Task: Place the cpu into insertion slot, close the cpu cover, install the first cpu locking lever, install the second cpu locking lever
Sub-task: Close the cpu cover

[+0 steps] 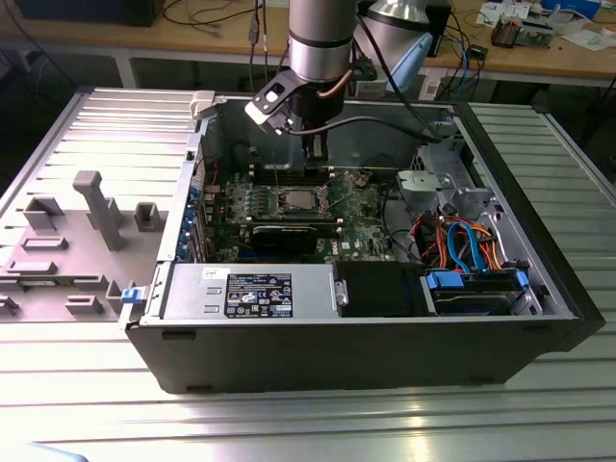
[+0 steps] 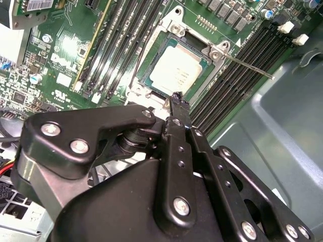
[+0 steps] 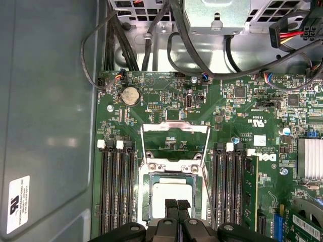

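The cpu (image 3: 171,191) lies in the insertion slot (image 3: 147,199) on the green board, its silver top showing. The cpu cover (image 3: 171,165), a silver frame, appears to stand open beside it. Thin wire locking levers (image 3: 208,151) stand off the socket; in the second wrist view one lever (image 2: 247,65) juts out over the memory slots. My gripper (image 3: 176,204) hovers just over the socket's edge with its black fingertips together and nothing between them. The second wrist view has the gripper (image 2: 176,97) right beside the cpu (image 2: 176,70). In the exterior view the gripper (image 1: 315,154) hangs inside the open case above the cpu (image 1: 294,200).
Black memory slots (image 3: 116,186) flank the socket on both sides. A power-supply box (image 1: 250,289) and drive bay with coloured cables (image 1: 462,245) fill the case's near side. The case walls (image 3: 45,126) stand close by. Grey fixtures (image 1: 96,207) stand on the table at the exterior view's left.
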`<state>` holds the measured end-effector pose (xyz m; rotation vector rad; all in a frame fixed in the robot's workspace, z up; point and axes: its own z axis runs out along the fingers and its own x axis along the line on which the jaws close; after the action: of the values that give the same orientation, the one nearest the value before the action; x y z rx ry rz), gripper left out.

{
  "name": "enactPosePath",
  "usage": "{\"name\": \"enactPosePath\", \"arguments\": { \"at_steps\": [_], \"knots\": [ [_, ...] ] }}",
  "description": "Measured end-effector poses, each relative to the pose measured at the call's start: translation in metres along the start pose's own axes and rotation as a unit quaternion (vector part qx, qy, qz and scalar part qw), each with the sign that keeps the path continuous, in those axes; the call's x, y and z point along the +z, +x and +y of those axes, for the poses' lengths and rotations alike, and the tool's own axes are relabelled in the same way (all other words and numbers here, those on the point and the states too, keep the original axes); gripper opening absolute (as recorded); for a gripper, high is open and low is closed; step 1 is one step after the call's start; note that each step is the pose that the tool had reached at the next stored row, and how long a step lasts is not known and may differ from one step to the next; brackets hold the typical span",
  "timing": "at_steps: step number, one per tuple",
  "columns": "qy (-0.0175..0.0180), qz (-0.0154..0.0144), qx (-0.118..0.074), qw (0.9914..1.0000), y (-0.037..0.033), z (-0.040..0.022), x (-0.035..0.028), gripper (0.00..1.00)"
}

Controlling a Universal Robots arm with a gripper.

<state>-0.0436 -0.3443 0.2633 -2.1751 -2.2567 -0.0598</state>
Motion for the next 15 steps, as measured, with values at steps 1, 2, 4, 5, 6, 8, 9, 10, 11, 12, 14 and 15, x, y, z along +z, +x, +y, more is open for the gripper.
{"name": "enactPosePath", "arguments": {
  "at_steps": [1, 2, 4, 5, 6, 8, 9, 10, 11, 12, 14, 15],
  "knots": [
    [0.0, 0.0, 0.0, 1.0, 0.0, 0.0006, 0.0, 0.11],
    [0.0, 0.0, 0.0, 1.0, 0.0, 0.0009, 0.0, 0.11],
    [0.0, 0.0, 0.0, 1.0, 0.0, 0.0009, 0.0001, 0.11],
    [0.0, 0.0, 0.0, 1.0, 0.0, 0.001, 0.0001, 0.11],
    [0.0, 0.0, 0.0, 1.0, 0.0, 0.001, 0.0001, 0.11],
    [0.0, 0.0, 0.0, 1.0, 0.0, 0.001, 0.0001, 0.11],
    [0.0, 0.0001, 0.0, 1.0, 0.0, 0.001, 0.0001, 0.11],
    [0.0, 0.0, 0.0, 1.0, 0.0, 0.001, 0.0, 0.11],
    [-0.0001, 0.0002, 0.0, 1.0, 0.0001, 0.0011, -0.0001, 0.11],
    [-0.0001, 0.0001, 0.0, 1.0, 0.0001, 0.0011, -0.0004, 0.11],
    [0.0, 0.0, 0.0, 1.0, 0.0001, 0.0011, -0.0022, 0.11],
    [0.0, 0.0, 0.0, 1.0, 0.0001, 0.0011, -0.0028, 0.11]
  ]
}}
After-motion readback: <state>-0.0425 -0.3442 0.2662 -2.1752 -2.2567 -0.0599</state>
